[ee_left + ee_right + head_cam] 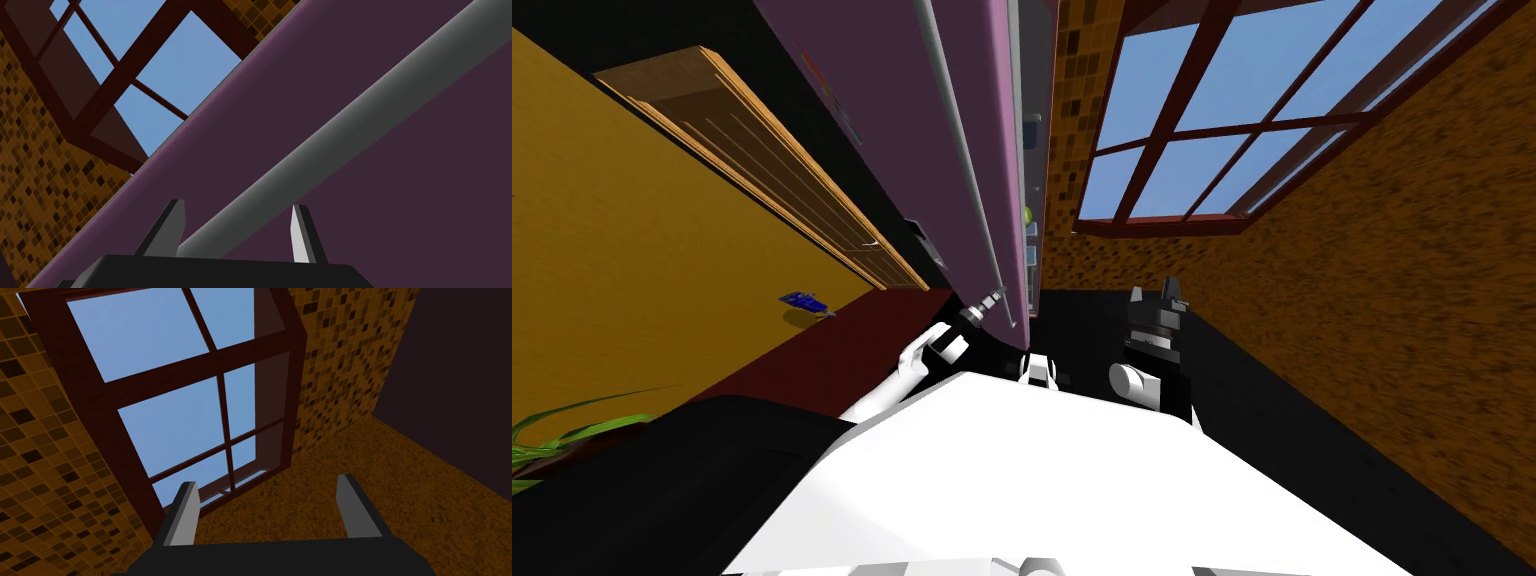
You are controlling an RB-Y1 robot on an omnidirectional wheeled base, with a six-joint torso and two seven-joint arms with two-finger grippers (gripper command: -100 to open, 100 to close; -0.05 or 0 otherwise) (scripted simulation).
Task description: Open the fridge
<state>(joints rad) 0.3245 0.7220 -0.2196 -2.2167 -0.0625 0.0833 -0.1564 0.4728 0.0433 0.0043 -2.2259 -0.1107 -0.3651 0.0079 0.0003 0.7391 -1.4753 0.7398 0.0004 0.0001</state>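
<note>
The fridge door (892,120) is dull purple with a long grey bar handle (959,165) running down it. It stands ajar, and shelves with small items (1030,215) show past its edge. My left gripper (993,298) is at the handle's near end. In the left wrist view the handle (350,125) passes slantwise between the fingers of that gripper (237,210), which are open and not closed on it. My right gripper (1153,291) hangs apart to the right, open and holding nothing (267,480).
A red-framed window (1212,130) in a brown tiled wall lies just right of the fridge. A wooden panelled door (762,170) and a yellow surface with a small blue object (804,300) lie to the left. Green plant leaves (562,435) show at the lower left.
</note>
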